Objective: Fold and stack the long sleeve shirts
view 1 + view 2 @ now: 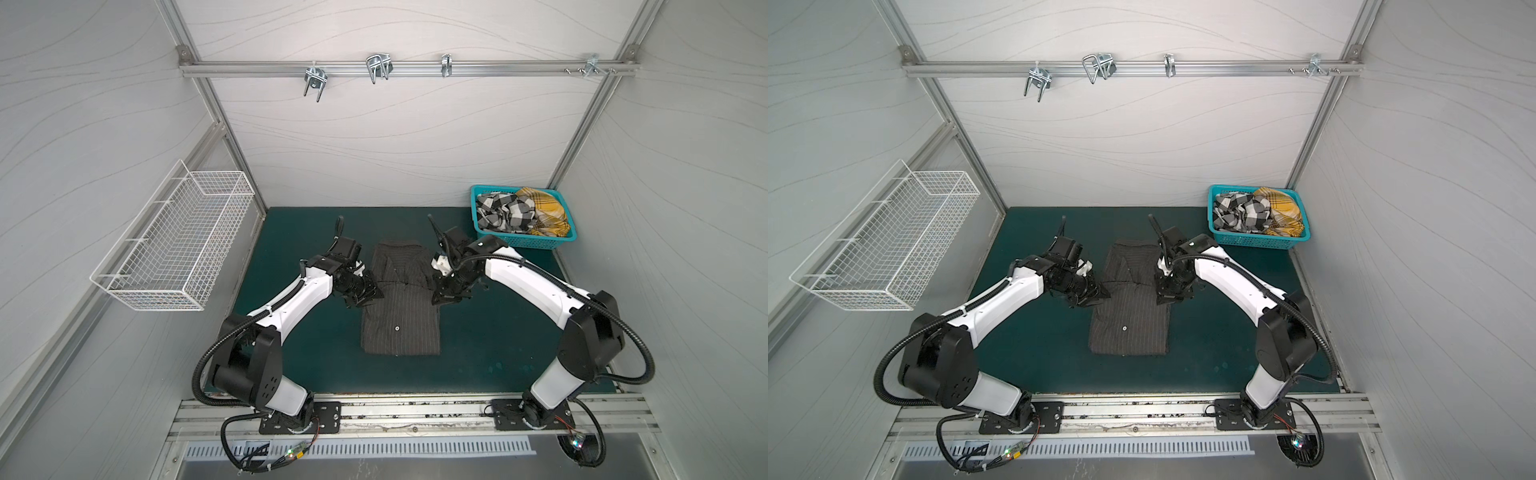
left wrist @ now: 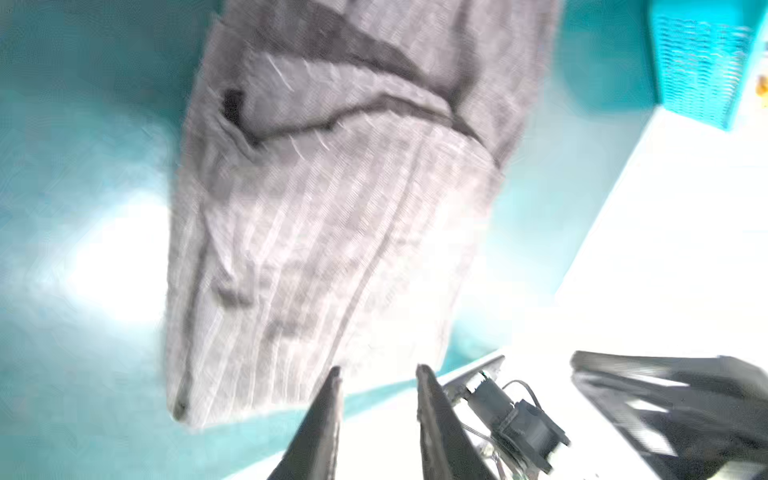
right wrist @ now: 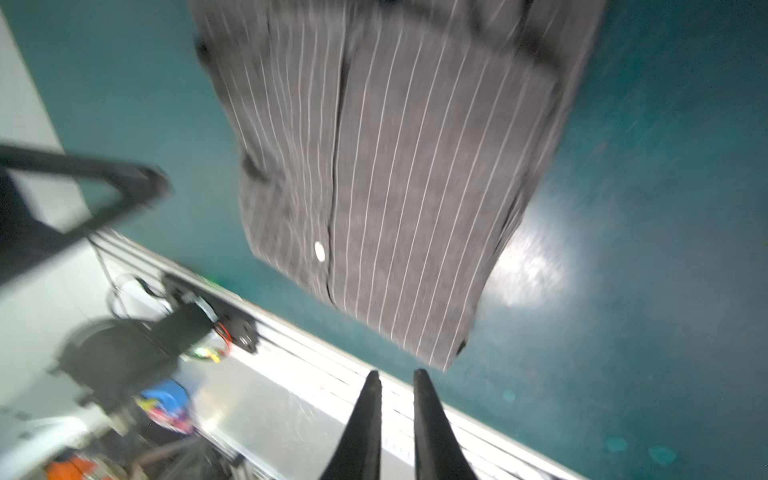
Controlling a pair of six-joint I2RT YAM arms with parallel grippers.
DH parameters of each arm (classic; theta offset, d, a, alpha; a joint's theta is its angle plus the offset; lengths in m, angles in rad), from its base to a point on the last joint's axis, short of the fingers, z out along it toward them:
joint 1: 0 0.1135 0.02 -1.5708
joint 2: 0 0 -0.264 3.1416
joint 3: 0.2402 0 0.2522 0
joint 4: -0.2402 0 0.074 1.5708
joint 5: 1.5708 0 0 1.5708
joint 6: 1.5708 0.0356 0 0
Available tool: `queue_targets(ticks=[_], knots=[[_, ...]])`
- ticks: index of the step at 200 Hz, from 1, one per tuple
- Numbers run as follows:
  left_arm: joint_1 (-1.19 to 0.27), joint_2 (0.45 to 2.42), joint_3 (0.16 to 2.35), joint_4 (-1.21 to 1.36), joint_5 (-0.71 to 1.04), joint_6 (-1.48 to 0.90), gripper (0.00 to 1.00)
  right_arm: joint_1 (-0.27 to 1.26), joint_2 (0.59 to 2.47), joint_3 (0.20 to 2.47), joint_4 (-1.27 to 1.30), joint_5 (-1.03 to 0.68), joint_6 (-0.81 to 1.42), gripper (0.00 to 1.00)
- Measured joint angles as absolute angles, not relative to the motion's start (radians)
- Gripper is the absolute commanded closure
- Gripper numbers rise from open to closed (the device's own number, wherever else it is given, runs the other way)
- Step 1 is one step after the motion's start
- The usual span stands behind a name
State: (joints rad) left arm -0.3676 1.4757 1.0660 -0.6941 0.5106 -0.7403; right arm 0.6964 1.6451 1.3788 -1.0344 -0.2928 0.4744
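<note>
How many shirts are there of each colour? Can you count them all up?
Dark striped shirt: 1
Black-and-white checked shirt: 1
Yellow plaid shirt: 1
Total: 3

White links (image 1: pixel 299 303), black joints (image 1: pixel 249 361), ribbed cables (image 1: pixel 195 382)

Both arms rise from their bases at the near side, elbows bowed outward and forearms reaching in toward the middle in both top views. The left arm (image 1: pixel 291 303) ends in a wrist bent downward. Its left pincer (image 2: pixel 379 370) has jaws parted by a clear gap, with nothing between them. The right arm (image 1: pixel 528 278) mirrors that pose. The right pincer (image 3: pixel 397 372) has jaws only narrowly apart and also grips nothing. The two pincers hang near each other without touching.
</note>
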Motion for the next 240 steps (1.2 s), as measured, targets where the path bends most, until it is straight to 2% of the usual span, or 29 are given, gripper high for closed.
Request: queue_targets(ticks=[60,111,125,138,156,176,198,230,240], knots=[[-0.392,1.460,0.770,-0.657,0.558,-0.801,0.83,0.790,1.705,1.176,-0.947,-0.327,0.574,0.88],[-0.387,1.521,0.706,-0.582,0.558,-0.819,0.85,0.775,1.864,1.139,-0.878,-0.363,0.598,0.90],[-0.383,1.530,0.704,-0.575,0.564,-0.815,0.86,0.757,1.863,1.137,-0.874,-0.376,0.598,0.83],[-0.380,1.530,0.705,-0.577,0.567,-0.812,0.83,0.750,1.853,1.140,-0.878,-0.374,0.596,0.67],[-0.381,1.499,0.722,-0.610,0.553,-0.791,0.70,0.751,1.808,1.163,-0.910,-0.340,0.586,0.42],[-0.379,1.399,0.789,-0.700,0.503,-0.760,0.53,0.751,1.706,1.205,-0.954,-0.284,0.578,0.26],[-0.368,1.267,0.884,-0.765,0.443,-0.727,0.46,0.746,1.565,1.219,-0.978,-0.238,0.582,0.18],[-0.256,1.182,0.829,-0.784,0.484,-0.704,0.44,0.699,1.419,1.134,-0.984,-0.260,0.647,0.17],[-0.218,1.208,0.782,-0.792,0.509,-0.699,0.39,0.684,1.400,1.084,-0.972,-0.287,0.672,0.17]])
